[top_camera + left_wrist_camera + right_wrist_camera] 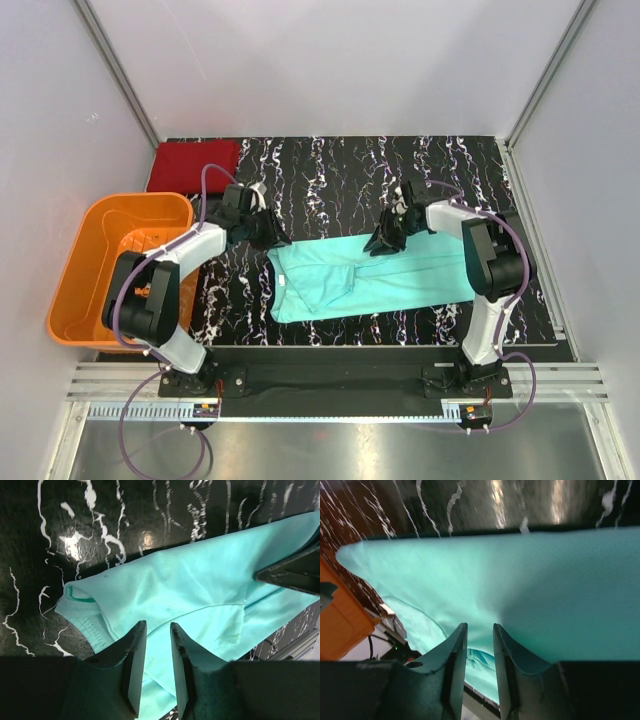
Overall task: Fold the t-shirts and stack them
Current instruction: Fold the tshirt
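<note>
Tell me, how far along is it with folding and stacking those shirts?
About halfway, by the look of it. The red shirt lies folded at the far left corner of the table. The teal shirt is under way: partly folded, with the left gripper and right gripper part open over its far edge. Left to do: finish folding it and stack it with the red one.

You've got an orange basket [85,270] sitting at the left edge of the black marbled table [350,170].
</note>
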Controlling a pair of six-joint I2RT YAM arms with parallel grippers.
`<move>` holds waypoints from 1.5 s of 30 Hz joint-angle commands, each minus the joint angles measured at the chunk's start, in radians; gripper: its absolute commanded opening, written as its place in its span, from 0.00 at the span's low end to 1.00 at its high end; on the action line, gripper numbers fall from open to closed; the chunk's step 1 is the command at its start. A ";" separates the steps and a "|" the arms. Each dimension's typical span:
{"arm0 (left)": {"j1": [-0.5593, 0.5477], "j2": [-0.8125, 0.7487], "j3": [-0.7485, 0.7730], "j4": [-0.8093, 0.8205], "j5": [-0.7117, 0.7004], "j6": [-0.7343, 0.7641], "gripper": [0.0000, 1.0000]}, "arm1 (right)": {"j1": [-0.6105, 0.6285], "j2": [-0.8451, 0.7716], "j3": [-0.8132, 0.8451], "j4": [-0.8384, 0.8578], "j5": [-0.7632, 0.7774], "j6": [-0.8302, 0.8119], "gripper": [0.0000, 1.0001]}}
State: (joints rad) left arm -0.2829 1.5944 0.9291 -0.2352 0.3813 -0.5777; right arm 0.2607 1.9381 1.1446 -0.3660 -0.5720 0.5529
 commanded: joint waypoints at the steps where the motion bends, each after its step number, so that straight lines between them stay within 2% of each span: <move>1: 0.011 -0.001 0.053 -0.009 -0.019 0.024 0.31 | -0.009 -0.048 0.133 -0.076 0.098 -0.062 0.36; 9: 0.013 0.145 0.062 0.042 0.007 0.007 0.24 | -0.090 0.015 0.196 -0.131 0.152 -0.106 0.37; 11: 0.014 0.163 0.038 0.039 -0.030 0.003 0.19 | -0.104 0.021 0.184 -0.143 0.187 -0.120 0.37; 13: 0.013 0.170 0.024 0.039 -0.094 -0.001 0.19 | -0.104 0.009 0.172 -0.166 0.253 -0.165 0.40; 17: 0.011 0.205 0.046 0.047 -0.130 -0.004 0.19 | -0.089 -0.057 0.136 -0.186 0.328 -0.220 0.53; 19: 0.013 0.231 0.074 0.030 -0.151 0.007 0.20 | -0.071 -0.106 0.122 -0.201 0.342 -0.245 0.64; 22: 0.017 0.295 0.167 -0.006 -0.151 0.024 0.21 | 0.003 -0.171 0.116 -0.209 0.373 -0.284 0.80; 24: 0.022 0.328 0.256 -0.042 -0.153 0.059 0.22 | 0.079 -0.200 0.116 -0.200 0.382 -0.335 0.85; 26: 0.024 0.358 0.360 -0.076 -0.160 0.104 0.24 | 0.129 -0.228 0.124 -0.191 0.388 -0.384 1.00; 27: 0.025 0.358 0.396 -0.119 -0.160 0.120 0.26 | 0.185 -0.229 0.144 -0.192 0.389 -0.437 1.00; 31: 0.025 0.262 0.500 -0.196 -0.186 0.180 0.43 | 0.287 -0.197 0.199 -0.212 0.409 -0.548 1.00; 36: 0.054 0.016 0.550 -0.306 -0.150 0.193 0.46 | 0.379 -0.166 0.234 -0.169 0.391 -0.726 1.00; 38: 0.062 -0.078 0.542 -0.329 -0.136 0.208 0.49 | 0.413 -0.113 0.271 -0.201 0.365 -0.774 1.00; 39: 0.073 -0.174 0.534 -0.346 -0.131 0.211 0.50 | 0.420 -0.046 0.334 -0.229 0.354 -0.816 1.00; 41: 0.080 -0.267 0.492 -0.348 -0.101 0.213 0.52 | 0.451 0.024 0.403 -0.316 0.366 -0.847 1.00; 45: 0.087 -0.482 0.380 -0.361 -0.030 0.190 0.56 | 0.488 0.159 0.523 -0.361 0.391 -0.890 1.00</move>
State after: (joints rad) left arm -0.1955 1.2091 1.3872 -0.5377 0.2676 -0.3923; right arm 0.7185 2.0354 1.5925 -0.6476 -0.2005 -0.2451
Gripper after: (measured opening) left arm 0.559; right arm 0.994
